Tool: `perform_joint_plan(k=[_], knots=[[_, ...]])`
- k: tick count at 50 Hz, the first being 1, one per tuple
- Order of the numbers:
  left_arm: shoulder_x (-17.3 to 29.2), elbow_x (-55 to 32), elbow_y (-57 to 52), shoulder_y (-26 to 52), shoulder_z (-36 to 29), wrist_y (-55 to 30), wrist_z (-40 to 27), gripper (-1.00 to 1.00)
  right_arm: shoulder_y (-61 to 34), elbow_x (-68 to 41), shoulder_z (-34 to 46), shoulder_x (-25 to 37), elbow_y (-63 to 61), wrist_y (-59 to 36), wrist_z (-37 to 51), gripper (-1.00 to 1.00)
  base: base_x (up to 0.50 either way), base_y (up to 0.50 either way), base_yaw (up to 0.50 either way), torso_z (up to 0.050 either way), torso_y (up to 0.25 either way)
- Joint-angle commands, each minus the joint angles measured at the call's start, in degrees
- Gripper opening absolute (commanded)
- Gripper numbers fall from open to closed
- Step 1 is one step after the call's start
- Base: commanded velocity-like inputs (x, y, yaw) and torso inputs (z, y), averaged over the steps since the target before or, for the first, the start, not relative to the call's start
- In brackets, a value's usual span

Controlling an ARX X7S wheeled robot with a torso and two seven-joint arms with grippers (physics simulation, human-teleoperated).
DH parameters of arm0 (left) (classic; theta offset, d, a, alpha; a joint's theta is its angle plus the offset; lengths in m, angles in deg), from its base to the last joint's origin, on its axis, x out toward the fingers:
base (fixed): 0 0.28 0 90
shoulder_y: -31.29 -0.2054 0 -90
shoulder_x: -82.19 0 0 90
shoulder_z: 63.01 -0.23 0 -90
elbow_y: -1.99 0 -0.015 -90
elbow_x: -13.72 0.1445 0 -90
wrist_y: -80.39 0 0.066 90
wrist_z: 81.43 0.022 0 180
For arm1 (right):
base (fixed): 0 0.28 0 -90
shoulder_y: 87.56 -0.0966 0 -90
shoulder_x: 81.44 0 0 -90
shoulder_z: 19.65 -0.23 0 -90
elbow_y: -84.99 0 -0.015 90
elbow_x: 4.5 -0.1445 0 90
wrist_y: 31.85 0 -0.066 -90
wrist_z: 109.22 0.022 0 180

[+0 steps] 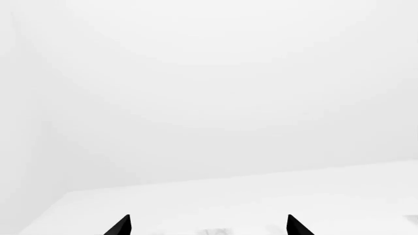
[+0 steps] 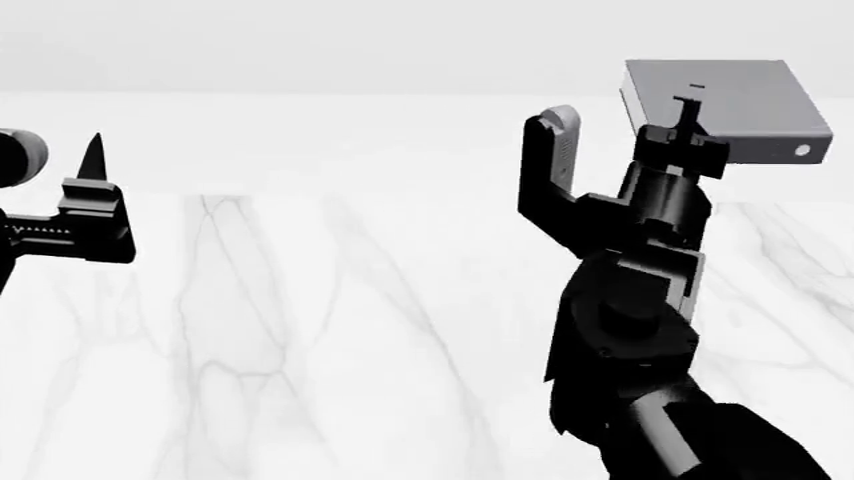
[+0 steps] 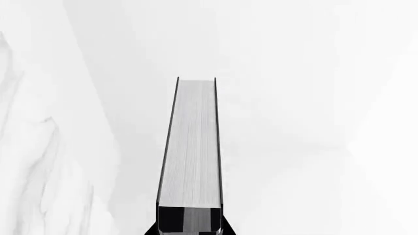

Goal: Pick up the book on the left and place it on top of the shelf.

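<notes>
Black fingertips of the left gripper (image 1: 207, 226) are seen spread wide with nothing between them in the left wrist view; beyond them only a pale floor and blank white walls are shown.

From the head view, the book (image 2: 727, 108) is found lifted clear of the white marble table (image 2: 307, 330), clamped in the right gripper (image 2: 687, 125) and held high at the far right. The pick-up can therefore be judged done. The shelf is not shown in any view, so the placing is judged to be wholly ahead. The left gripper (image 2: 94, 170) is held idle at the left edge, well apart from the book.

In the right wrist view, the book's white page edges (image 3: 190, 147) are seen running away from the camera, gripped at the near end between the two fingers; white walls are seen behind.
</notes>
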Motion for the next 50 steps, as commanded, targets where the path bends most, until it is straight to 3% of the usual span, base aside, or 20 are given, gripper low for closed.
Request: perform_joint_plan(k=[1, 12, 50], knots=[[0.21, -0.28, 0.04, 0.21, -0.02, -0.04, -0.14, 1.00, -3.44, -3.47, 5.46, 0.65, 8.89, -5.85, 2.84, -1.00, 0.00, 0.00, 0.00, 0.000, 0.000], [0.43, -0.62, 0.02, -0.03, 0.29, 0.14, -0.25, 1.00, -4.11, -8.78, 4.98, 4.49, 8.89, -14.92, 3.58, -1.00, 0.00, 0.00, 0.00, 0.000, 0.002], [1.07, -1.51, -0.28, -1.10, 0.66, 0.67, -0.84, 1.00, 0.10, -8.38, -5.15, 12.65, 8.89, -32.55, 8.30, -1.00, 0.00, 0.00, 0.00, 0.000, 0.001]])
